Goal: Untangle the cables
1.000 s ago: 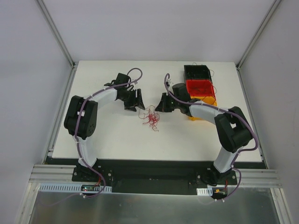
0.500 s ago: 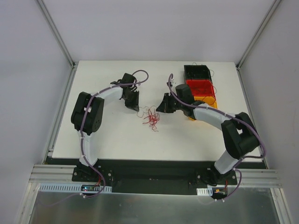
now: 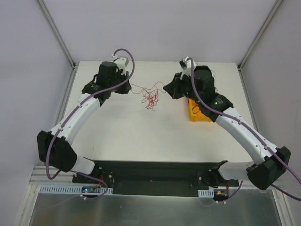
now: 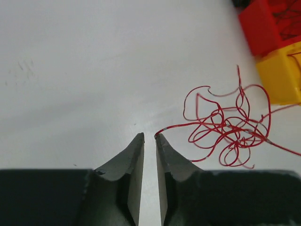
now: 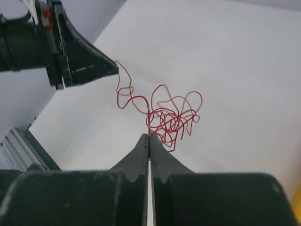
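Both tools have risen off the counter (image 3: 117, 136) and drawn apart. The left tool (image 4: 149, 135), spread a second ago, has narrowed but is parting again, a strand end at one fingertip. The right tool (image 5: 149, 135) stays pressed on another. The cables (image 3: 149, 96) hang strung between them, so the tangle should start loosening.

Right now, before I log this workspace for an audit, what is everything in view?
red cable tangle: one, red, strung between both grippers, mid-table
yellow bin: one, yellow, table's right side, partly under the right arm
red bin: one, red, touching the yellow bin
table: one, white, under everything
left gripper: one, black, slightly open, a strand's end at one fingertip
right gripper: one, black, shut on a strand
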Available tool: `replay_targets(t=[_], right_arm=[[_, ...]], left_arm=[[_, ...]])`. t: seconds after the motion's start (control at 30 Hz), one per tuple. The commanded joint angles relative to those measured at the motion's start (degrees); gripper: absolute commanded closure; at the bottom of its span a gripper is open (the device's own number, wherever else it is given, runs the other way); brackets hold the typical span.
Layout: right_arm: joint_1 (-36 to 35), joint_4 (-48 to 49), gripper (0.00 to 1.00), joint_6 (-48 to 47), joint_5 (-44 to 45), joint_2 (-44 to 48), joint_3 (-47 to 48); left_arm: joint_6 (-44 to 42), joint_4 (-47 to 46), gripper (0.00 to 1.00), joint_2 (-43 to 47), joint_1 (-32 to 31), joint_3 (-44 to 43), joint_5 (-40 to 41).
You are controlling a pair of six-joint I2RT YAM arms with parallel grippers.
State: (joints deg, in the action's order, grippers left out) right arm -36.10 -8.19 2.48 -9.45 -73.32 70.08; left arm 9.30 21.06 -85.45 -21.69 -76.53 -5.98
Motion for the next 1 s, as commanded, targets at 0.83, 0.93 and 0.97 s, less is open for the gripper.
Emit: replay_targets(t=[0.83,0.93,0.97], right_arm=[[0.06,0.89,1.0,9.99,-9.97,-1.39,23.34],[0.06,2.9,1.0,12.98,-10.93,-1.3,24.83],[-0.11,4.04,1.0,14.47,-11.89,-1.47,25.01]], left_arm=[[15.92,-24.36,0.16,29.03,0.07,29.76,-30.22],[16.72,-33.16,0.18,26.75,-3.34,33.54,-27.53],[16.02,-35.36,0.15,25.78,-5.44,34.6,-25.07]])
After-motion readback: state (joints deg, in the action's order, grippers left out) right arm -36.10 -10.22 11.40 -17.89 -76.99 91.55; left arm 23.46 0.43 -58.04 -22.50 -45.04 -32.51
